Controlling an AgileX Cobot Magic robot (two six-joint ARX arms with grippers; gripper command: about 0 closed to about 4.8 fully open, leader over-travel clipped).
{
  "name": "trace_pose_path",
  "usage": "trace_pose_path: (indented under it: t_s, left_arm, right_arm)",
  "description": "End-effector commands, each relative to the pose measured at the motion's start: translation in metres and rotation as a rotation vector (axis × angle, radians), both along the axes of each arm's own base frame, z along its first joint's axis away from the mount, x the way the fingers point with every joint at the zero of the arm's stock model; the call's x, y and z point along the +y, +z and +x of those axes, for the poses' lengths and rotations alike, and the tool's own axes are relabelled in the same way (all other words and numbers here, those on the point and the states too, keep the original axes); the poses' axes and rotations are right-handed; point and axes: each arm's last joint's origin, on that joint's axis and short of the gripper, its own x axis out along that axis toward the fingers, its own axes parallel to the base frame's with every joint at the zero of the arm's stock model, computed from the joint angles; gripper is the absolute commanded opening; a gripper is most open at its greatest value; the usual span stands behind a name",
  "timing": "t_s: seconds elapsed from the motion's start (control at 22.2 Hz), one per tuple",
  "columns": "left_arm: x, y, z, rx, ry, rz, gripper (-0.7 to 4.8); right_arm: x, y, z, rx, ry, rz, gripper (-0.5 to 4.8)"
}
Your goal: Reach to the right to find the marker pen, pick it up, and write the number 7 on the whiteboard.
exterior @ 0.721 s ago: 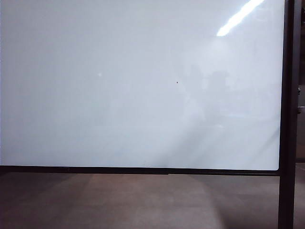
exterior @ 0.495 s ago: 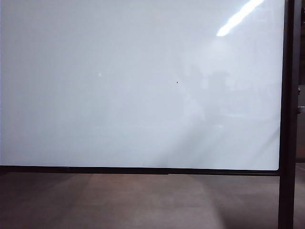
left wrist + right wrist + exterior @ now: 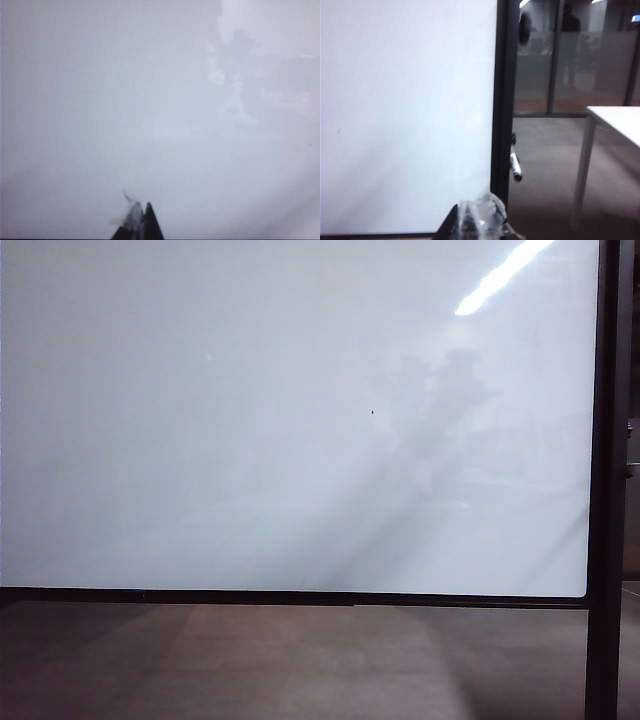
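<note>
The whiteboard (image 3: 250,440), glossy white with a thin black frame, fills the exterior view, where neither gripper shows. Only a tiny dark speck (image 3: 372,412) marks it; the number 7 is out of view. In the right wrist view the marker pen (image 3: 515,167), white barrel with a dark end, hangs tip down beside the board's black post (image 3: 503,100). My right gripper (image 3: 480,217), wrapped in clear film, is shut and empty, short of the pen. In the left wrist view my left gripper (image 3: 142,212) faces the bare board (image 3: 125,100), its tips together and holding nothing.
The black upright post (image 3: 603,490) bounds the board on the right. Beyond it, the right wrist view shows a white table (image 3: 615,117) on a thin leg, brown floor (image 3: 545,160), and a glass partition (image 3: 580,55) behind.
The dim reflections on the whiteboard have shifted upward in the exterior view. The board itself has not moved.
</note>
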Motion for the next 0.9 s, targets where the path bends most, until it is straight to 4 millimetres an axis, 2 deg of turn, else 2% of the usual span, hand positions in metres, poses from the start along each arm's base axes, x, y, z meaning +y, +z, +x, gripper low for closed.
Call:
trace_pose_path:
  t_s: [0.05, 0.18, 0.36, 0.5, 0.68, 0.77, 0.9]
  left_arm:
    - [-0.001, 0.025, 0.002, 0.003, -0.021, -0.006, -0.05]
    - [-0.003, 0.053, 0.012, 0.039, -0.053, 0.005, -0.05]
    - [-0.012, 0.099, 0.047, 0.097, -0.131, 0.025, -0.05]
    - [-0.03, 0.126, 0.073, 0.124, -0.216, 0.033, -0.05]
    - [-0.073, 0.142, 0.096, 0.207, -0.404, 0.072, -0.05]
    - [-0.101, 0.143, 0.097, 0.277, -0.505, 0.151, -0.05]
    - [-0.13, 0.148, 0.089, 0.313, -0.604, 0.226, -0.05]
  right_arm:
    - [-0.001, 0.022, 0.001, -0.025, -0.031, 0.009, -0.02]
    - [0.0, 0.046, 0.011, -0.003, -0.031, 0.007, -0.02]
    - [0.002, 0.087, 0.039, 0.02, -0.031, 0.005, -0.02]
    - [0.003, 0.11, 0.062, -0.019, -0.033, 0.007, -0.01]
    - [0.005, 0.112, 0.092, 0.008, -0.032, 0.001, -0.01]
    - [0.003, 0.109, 0.101, 0.024, -0.043, -0.001, -0.01]
    - [-0.002, 0.105, 0.109, 0.036, -0.07, -0.002, -0.01]
